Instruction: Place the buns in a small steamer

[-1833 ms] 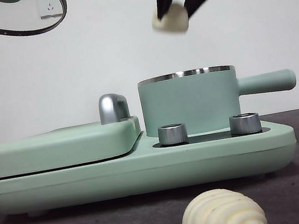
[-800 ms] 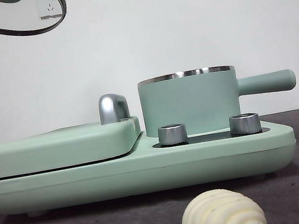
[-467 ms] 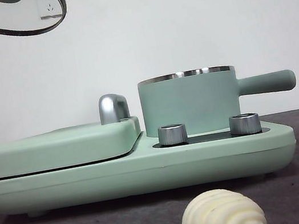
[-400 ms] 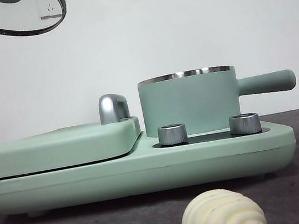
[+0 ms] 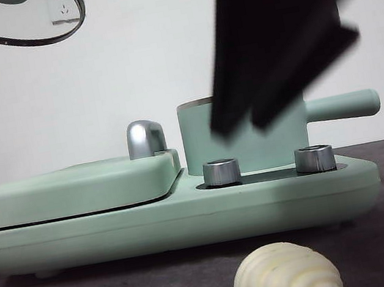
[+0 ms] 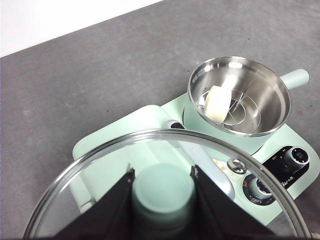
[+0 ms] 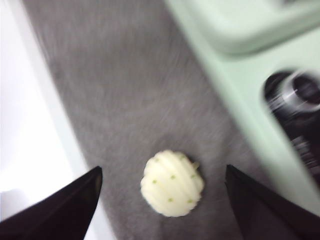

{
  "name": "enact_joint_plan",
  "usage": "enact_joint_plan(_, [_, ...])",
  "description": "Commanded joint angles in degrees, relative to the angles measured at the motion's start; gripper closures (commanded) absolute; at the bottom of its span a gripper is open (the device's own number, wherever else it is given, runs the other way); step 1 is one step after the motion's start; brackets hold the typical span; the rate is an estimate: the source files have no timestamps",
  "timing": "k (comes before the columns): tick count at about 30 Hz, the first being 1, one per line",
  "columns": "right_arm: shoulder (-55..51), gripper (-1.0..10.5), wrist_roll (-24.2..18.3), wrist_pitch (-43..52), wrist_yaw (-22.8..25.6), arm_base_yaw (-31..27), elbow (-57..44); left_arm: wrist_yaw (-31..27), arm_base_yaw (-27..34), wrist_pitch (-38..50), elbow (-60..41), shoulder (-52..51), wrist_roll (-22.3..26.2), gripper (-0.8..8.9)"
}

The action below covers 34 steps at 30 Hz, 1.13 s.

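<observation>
One bun (image 6: 217,103) lies inside the open steamer (image 6: 239,96); the ridged bun (image 7: 172,183) sits on the bench (image 7: 130,95) below the right gripper (image 7: 162,200), apparently spread wide. The left gripper (image 6: 161,192) clamps the lid (image 6: 100,170) knob.

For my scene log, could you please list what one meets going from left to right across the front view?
Glass lid → hinged plate → chrome handle → ridged bun → right gripper → steamer handle.
</observation>
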Motion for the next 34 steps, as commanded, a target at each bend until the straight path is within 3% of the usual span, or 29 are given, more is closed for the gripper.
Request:
enact_joint_plan(1, [2.21, 5.6, 3.08, 3.34, 0.46, 1.42, -0.83, 0.09, -0.13, 1.27, 1.36, 0.31, 0.52, 8.04])
enact_joint_plan(5, [6.34, 5.6, 3.58, 4.59, 3.28, 1.9, -1.03, 0.09, -0.13, 1.27, 1.36, 0.31, 0.5, 8.04])
enact_joint_plan(16, [16.06, 5.7, 5.35, 5.55, 3.28, 1.9, -1.03, 0.09, -0.13, 1.31, 1.36, 0.31, 0.52, 8.04])
enact_joint_plan(22, [17.05, 7.4, 8.22, 3.58, 3.26, 1.88, -1.03, 0.09, -0.13, 1.36, 1.36, 0.31, 0.52, 8.04])
enact_joint_plan(28, [9.16, 7.5, 12.17, -3.63, 3.04, 1.53, 0.61, 0.09, -0.13, 1.38, 1.36, 0.31, 0.5, 8.04])
enact_joint_plan(34, [-0.96, 7.5, 17.35, -18.71, 3.04, -2.32, 13.18, 0.09, -0.13, 1.36, 1.36, 0.31, 0.33, 8.04])
